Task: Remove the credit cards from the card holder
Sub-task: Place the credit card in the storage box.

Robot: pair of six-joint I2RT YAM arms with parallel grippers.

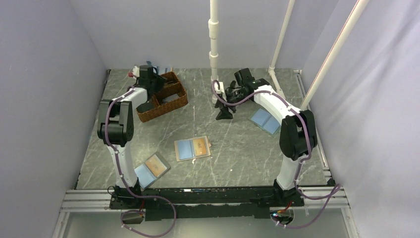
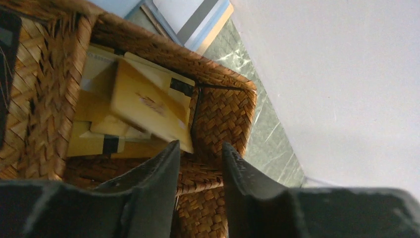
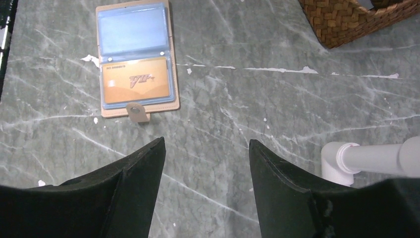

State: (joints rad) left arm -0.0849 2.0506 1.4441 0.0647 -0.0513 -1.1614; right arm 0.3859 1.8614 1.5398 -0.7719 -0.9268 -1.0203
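— While the overhead shows the card holder [image 1: 192,148] lying open mid-table, what of the left gripper [image 2: 200,153]?
— Slightly parted, empty, above yellow cards [image 2: 143,99] in the basket [image 2: 223,114].
— And the right gripper [image 3: 205,153]?
— Wide apart, empty; the card holder lies ahead.

The card holder [image 1: 192,148] lies open and flat just toward 6 o'clock from the table's middle. It has two light-blue panels with thin tan edging and a tan tab on its 3 o'clock edge. That side's panel holds an orange card [image 1: 199,147], and the 9 o'clock panel is plain blue. Yellow cards [image 2: 143,101] lie piled in a basket [image 2: 225,116] toward 10 o'clock.
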